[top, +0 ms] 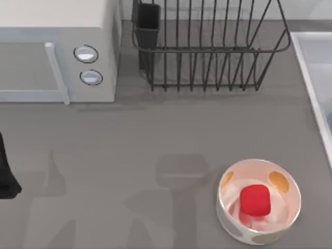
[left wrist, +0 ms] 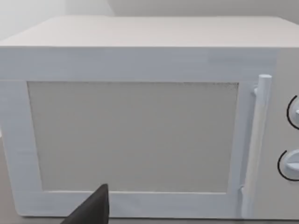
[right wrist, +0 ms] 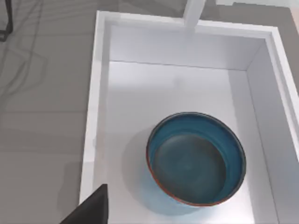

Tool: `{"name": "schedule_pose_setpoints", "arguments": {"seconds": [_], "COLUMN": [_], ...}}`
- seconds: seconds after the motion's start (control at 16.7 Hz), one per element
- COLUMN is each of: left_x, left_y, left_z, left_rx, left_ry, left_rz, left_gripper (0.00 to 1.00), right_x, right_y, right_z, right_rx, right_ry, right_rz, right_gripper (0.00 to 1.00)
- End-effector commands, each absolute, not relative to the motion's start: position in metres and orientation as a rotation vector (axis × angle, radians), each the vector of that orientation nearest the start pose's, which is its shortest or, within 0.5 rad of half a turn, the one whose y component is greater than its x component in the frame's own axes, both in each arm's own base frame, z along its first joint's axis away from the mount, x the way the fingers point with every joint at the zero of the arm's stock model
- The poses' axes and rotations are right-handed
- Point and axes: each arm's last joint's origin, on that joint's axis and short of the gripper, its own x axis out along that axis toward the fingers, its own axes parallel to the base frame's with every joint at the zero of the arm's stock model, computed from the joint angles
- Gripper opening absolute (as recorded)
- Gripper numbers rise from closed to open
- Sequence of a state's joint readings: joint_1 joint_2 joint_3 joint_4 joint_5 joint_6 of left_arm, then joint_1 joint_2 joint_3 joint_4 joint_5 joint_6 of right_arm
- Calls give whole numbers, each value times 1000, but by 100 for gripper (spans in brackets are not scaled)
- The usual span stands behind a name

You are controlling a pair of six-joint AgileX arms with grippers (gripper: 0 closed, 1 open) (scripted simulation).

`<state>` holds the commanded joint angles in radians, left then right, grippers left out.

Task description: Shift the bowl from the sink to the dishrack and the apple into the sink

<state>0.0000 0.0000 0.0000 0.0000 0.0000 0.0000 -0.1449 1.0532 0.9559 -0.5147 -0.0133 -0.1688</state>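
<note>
While you scan from the left, you meet the white boxy microwave (top: 57, 49), then the dark wire dishrack (top: 207, 52). On the grey worktop (top: 129, 140) the glossy red apple (top: 255, 200) sits inside the spotted white bowl (top: 233, 220). The teal-blue red-rimmed bowl (right wrist: 196, 158) lies in the pale rectangular sink (right wrist: 100, 93). You cannot tell either pincer's state.

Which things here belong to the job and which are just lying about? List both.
Job: bowl, sitting in the sink; dishrack; apple, resting in the white bowl.
Lying about: white bowl; microwave.
</note>
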Motion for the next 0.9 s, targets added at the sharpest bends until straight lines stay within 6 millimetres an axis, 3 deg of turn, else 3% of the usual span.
{"name": "schedule_pose_setpoints", "arguments": {"seconds": [0.18,0.36,0.6,0.9], "left_x": [106,106,106,106], "left_y": [-1,-1,-1,-1], "left_z": [160,160,160,160], "left_rx": [0,0,0,0], "left_ry": [0,0,0,0], "left_rz": [0,0,0,0], "left_gripper": [100,100,100,100], "right_x": [286,349,417,463], "right_y": [-52,-80,-122,-165], "right_z": [319,307,263,191], "right_rx": [-127,-119,-86,-30], "right_ry": [796,968,1177,1375], "right_rz": [-74,-70,-54,-25], "right_gripper": [100,100,100,100]}}
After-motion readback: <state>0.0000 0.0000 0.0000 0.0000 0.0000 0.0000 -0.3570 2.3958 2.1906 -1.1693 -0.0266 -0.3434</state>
